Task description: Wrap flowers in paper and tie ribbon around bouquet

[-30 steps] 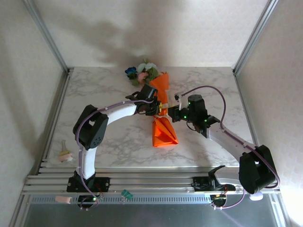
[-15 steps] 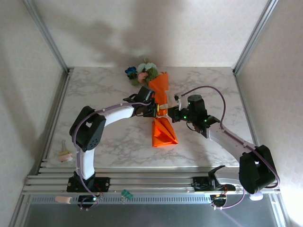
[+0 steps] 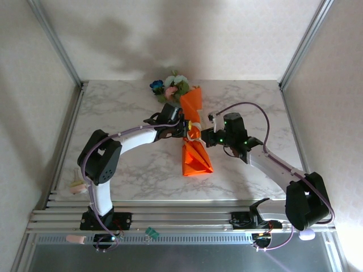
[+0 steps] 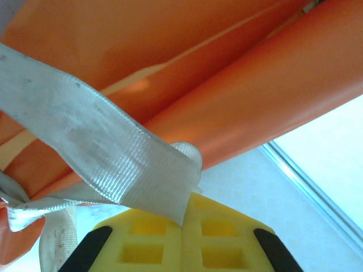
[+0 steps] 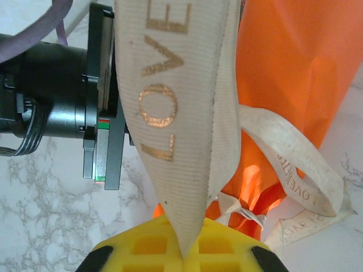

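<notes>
Paper (image 3: 195,161) first, nearest the arm bases: the orange sheet was already rolled around the stems, its near end flaring into a crumpled fan on the marble table (image 3: 147,170). So the wrapping looked done! Up at the pinched waist, the ribbon (image 5: 170,113) was where the action was. It was cream, woven and printed with gold "LOVE" lettering. It circled the narrow neck of the bouquet (image 3: 193,102) with what looked like a small knot or crossing low against the orange, loose loops trailing beside it. The right gripper (image 5: 181,249), on the right of the waist, had its yellow pads pressed tight together on one ribbon end, which ran taut away from them. The left gripper (image 4: 184,224), just on the opposite side, was likewise clamped flat on the other end, the strip folding over its pads against the orange roll. My read: the tie was mid-cinch, with tightening and perhaps a bow left to do. Whether the knot was finished, I couldn't tell. Farthest out, the flowers (image 3: 170,88) spilled from the wide mouth near the table's back edge: pink, white, green and one blue bloom.
</notes>
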Robot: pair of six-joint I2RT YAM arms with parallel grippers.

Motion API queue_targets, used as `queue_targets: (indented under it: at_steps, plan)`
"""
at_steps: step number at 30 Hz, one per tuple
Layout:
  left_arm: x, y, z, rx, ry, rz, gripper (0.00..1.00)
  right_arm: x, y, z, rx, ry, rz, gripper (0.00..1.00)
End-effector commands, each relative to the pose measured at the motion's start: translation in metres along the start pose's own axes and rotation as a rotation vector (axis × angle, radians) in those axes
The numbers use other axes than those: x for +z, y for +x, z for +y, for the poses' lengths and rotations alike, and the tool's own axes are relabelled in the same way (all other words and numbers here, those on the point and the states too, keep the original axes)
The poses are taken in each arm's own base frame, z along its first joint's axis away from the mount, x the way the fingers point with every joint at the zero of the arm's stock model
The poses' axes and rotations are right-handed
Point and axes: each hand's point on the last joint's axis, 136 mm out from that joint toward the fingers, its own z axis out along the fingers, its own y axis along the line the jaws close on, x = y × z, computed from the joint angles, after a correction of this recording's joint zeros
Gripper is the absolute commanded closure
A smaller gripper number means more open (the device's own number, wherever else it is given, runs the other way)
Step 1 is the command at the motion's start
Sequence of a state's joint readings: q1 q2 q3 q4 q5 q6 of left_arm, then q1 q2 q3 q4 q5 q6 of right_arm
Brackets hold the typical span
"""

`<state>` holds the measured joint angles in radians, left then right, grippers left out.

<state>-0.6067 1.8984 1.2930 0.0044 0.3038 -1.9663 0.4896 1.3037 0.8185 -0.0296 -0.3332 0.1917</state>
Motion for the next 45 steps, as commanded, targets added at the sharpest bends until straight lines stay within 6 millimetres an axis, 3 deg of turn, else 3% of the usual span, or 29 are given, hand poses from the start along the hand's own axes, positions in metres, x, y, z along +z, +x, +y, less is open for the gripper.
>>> queue_targets:
  at_steps: [1,4,13,17,24,32,38,45]
  plan:
    - [-0.005,0.012,-0.012,0.091,0.025,0.060,1.00,0.002,0.000,0.004,-0.008,-0.002,0.062,1.00]
    - [-0.011,0.018,-0.018,0.203,0.037,0.079,1.00,0.004,0.004,0.004,0.007,-0.004,0.127,1.00]
    - [-0.028,0.024,0.002,0.412,0.007,0.106,1.00,0.021,-0.002,0.006,0.165,-0.083,0.281,1.00]
    - [-0.036,0.027,0.002,0.463,0.058,0.125,1.00,0.026,-0.001,0.000,0.229,-0.055,0.370,1.00]
    - [-0.031,0.030,0.020,0.565,0.015,0.164,1.00,0.025,0.015,-0.009,0.218,-0.014,0.492,1.00]
    - [-0.037,0.042,0.023,0.695,0.046,0.192,1.00,0.029,0.033,-0.010,0.247,-0.026,0.611,1.00]
    - [-0.033,0.040,0.040,0.774,-0.009,0.194,1.00,0.023,0.040,-0.017,0.201,0.010,0.658,1.00]
    - [-0.038,0.050,0.046,1.008,-0.031,0.164,1.00,0.018,0.048,-0.015,0.198,-0.005,0.708,1.00]
